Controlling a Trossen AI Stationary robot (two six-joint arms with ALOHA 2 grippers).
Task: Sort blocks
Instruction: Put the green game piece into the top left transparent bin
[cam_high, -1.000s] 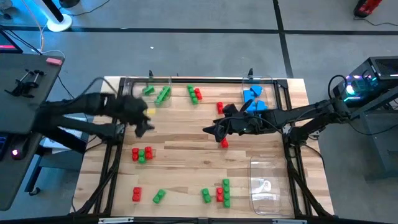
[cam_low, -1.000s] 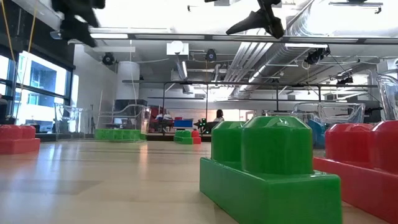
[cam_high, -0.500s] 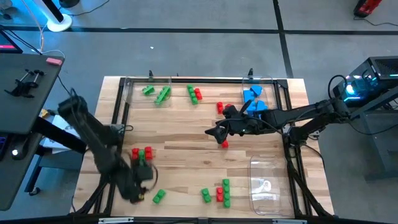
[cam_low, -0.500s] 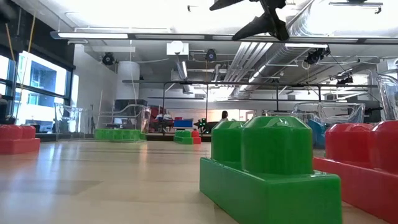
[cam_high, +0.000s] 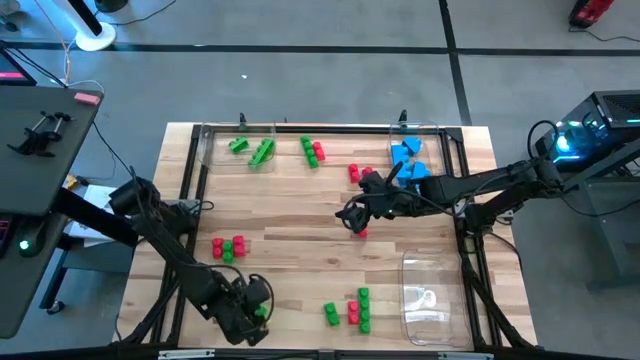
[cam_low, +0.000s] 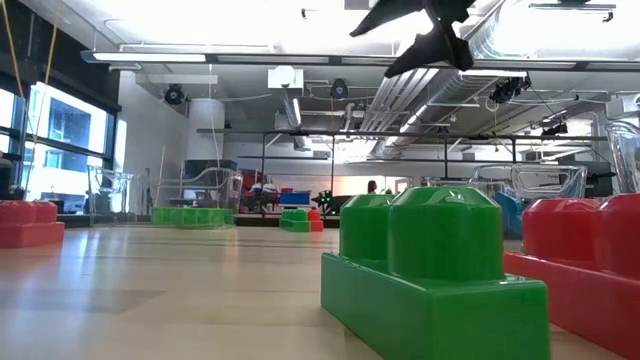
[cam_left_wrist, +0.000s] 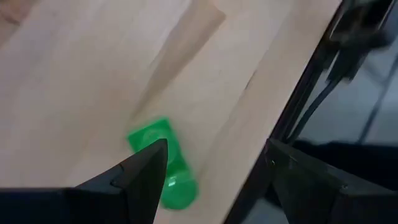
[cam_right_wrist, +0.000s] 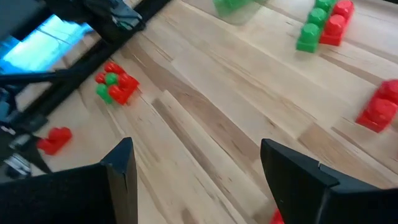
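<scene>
Red and green blocks lie scattered on the wooden table (cam_high: 300, 200), and blue ones sit in a clear tray (cam_high: 408, 150). My left gripper (cam_high: 250, 312) is open near the table's near edge, over a green block (cam_left_wrist: 165, 165) that lies flat on the wood beside one finger (cam_left_wrist: 146, 171). My right gripper (cam_high: 353, 213) is open above mid-table. A red block (cam_high: 361, 233) rests on the wood just below and near of it, and shows as a red sliver (cam_right_wrist: 277, 216) in the right wrist view. In the low view, the right gripper (cam_low: 420, 25) hangs high above the table.
Green blocks lie in the far-left clear tray (cam_high: 250, 150). A clear tray (cam_high: 430, 290) stands near right. A red-green cluster (cam_high: 228, 248) is on the left, a green-red group (cam_high: 355, 310) near the near edge, a green-red pair (cam_high: 313, 151) and a red block (cam_high: 353, 172) farther off.
My left arm has swept fast from the left side of mid-table to the near edge, and now hangs over the green block there. My right gripper has edged slightly toward the table's right, over the red block.
</scene>
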